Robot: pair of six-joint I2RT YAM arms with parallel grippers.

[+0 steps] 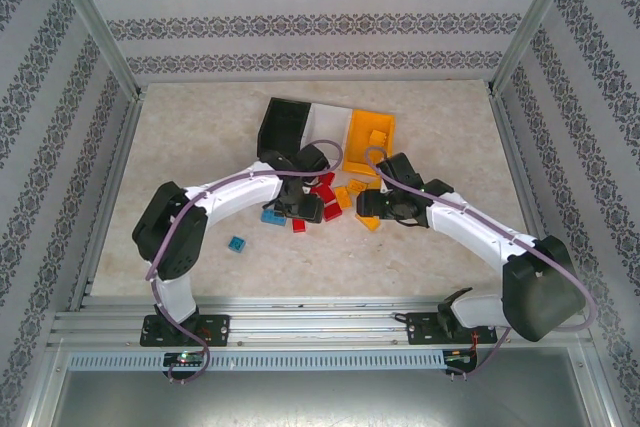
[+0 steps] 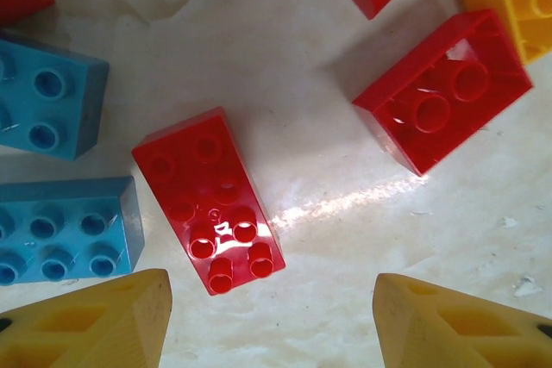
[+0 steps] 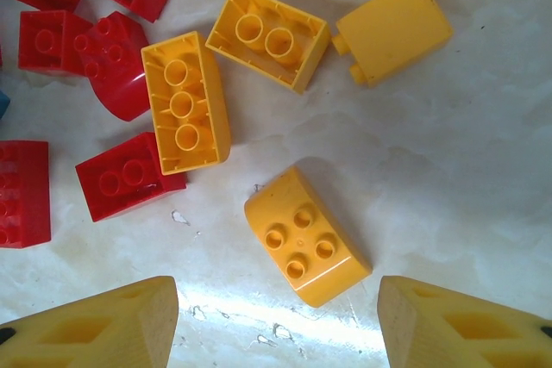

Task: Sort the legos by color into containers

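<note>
**Both grippers spread wide over the scattered bricks**

Nearest us, low and left of centre in the overhead frame, a small blue studded plastic brick (image 1: 237, 244) lies by itself on the pale marbled tabletop (image 1: 200, 147). Above it, at mid-frame, the left gripper (image 1: 300, 209) and the right gripper (image 1: 372, 205) both reach down over the loose pile of legos, near each other but apart.

In the left wrist view we see the left gripper's yellow fingers (image 2: 95, 325) in the bottom corners, spread wide. Just above the gap, nearer the left-hand finger, a long red studded plastic brick (image 2: 210, 200) lies flat and slanted. Two light blue studded bricks (image 2: 65, 230) sit at the left edge, and a red brick turned hollow side up (image 2: 442, 90) lies in the upper right.

In the right wrist view the right gripper's yellow fingers (image 3: 466, 325) are likewise spread wide at the bottom corners. Just above the gap between them we find an orange plastic brick with a rounded end and four studs (image 3: 306, 239) resting on the table. Farther up lie three more orange bricks (image 3: 185, 102), two of them hollow side up, with red bricks (image 3: 125, 177) along the left edge.

Farthest back, at upper centre of the overhead frame, three open plastic containers stand in a row: black bin (image 1: 280, 132) left, white bin (image 1: 325, 122) middle, orange bin (image 1: 368, 115) right
</note>
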